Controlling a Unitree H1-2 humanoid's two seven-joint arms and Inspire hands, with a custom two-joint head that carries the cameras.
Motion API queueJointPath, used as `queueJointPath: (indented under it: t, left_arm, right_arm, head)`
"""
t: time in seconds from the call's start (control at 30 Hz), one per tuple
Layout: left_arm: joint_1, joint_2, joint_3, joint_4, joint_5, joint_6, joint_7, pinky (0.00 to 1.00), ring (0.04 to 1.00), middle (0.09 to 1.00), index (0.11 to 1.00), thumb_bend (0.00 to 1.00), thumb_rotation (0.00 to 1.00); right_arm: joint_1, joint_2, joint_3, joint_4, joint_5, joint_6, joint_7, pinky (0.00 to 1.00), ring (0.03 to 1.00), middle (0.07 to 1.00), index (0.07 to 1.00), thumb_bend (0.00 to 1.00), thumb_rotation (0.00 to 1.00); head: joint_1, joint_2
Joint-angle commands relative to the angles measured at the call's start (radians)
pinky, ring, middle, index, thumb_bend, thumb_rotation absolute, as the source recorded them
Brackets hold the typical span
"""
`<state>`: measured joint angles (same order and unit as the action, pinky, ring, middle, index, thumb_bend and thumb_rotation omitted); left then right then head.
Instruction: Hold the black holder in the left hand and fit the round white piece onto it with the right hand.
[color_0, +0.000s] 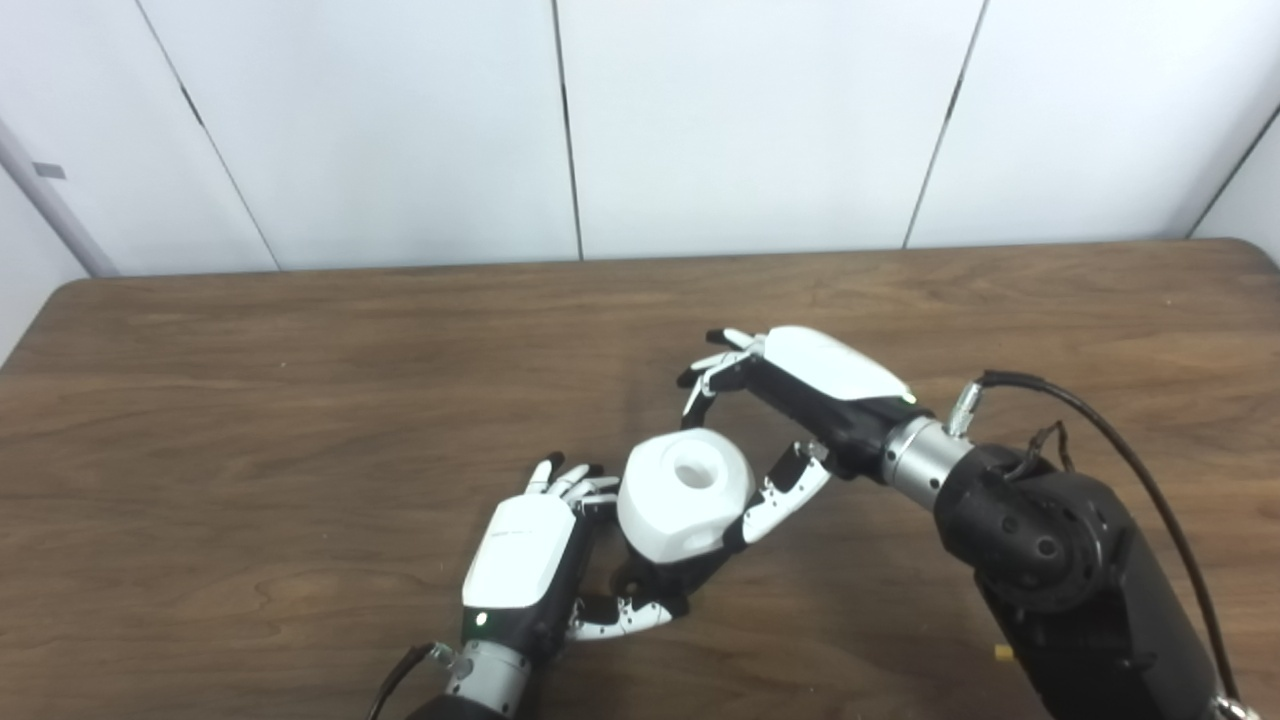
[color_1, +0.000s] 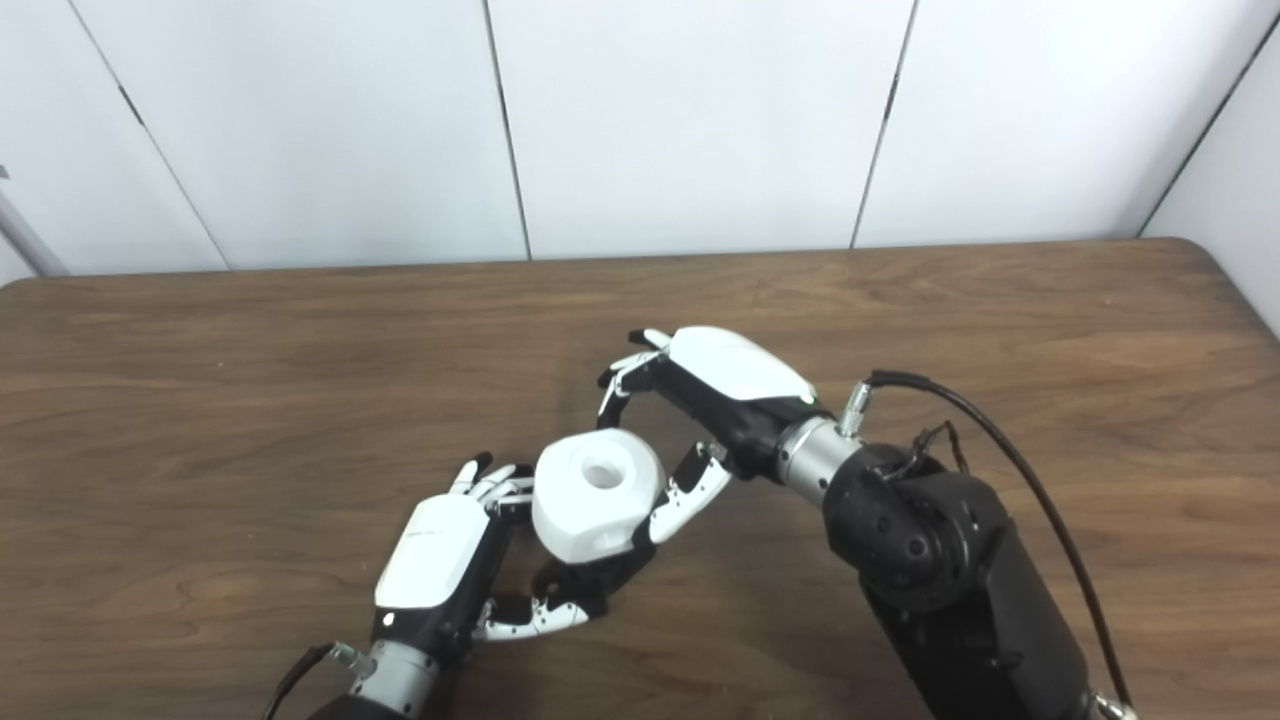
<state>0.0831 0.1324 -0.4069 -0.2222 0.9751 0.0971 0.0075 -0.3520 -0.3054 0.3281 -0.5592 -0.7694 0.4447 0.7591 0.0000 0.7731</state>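
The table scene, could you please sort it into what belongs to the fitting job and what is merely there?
Belongs to the job:
round white piece
black holder, beneath the white piece
left hand
right hand

Merely there:
wooden table
small yellow bit beside the right arm

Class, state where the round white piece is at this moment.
The round white piece is near the table's front centre, seated on the black holder that the left hand grips, with the right hand holding it.

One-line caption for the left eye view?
Left hand holds the black holder with the round white piece on it; right hand holding the piece.
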Motion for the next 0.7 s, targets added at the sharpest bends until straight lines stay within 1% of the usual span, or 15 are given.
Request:
queueJointPath:
  t: [0.0, 0.27, 0.67]
  left_arm:
    - [-0.011, 0.003, -0.005, 0.014, 0.016, 0.000, -0.007, 1.00, 0.884, 0.781, 0.486, 0.52, 0.05]
    - [-0.011, 0.004, -0.005, 0.012, 0.013, 0.001, -0.008, 1.00, 0.883, 0.781, 0.486, 0.52, 0.05]
    - [-0.011, 0.004, -0.005, 0.008, 0.015, 0.005, -0.014, 1.00, 0.883, 0.782, 0.486, 0.52, 0.05]
  right_arm:
    - [-0.042, -0.010, -0.016, -0.035, 0.001, 0.000, -0.005, 1.00, 0.990, 0.837, 0.482, 0.52, 0.13]
    - [-0.050, -0.010, -0.023, -0.039, 0.001, 0.002, 0.000, 1.00, 0.986, 0.836, 0.481, 0.52, 0.13]
    - [-0.046, -0.022, -0.011, -0.042, -0.003, 0.008, 0.024, 1.00, 0.985, 0.832, 0.482, 0.53, 0.13]
  head:
    - [0.000, 0.002]
    - [-0.002, 0.001]
    - [-0.001, 0.005]
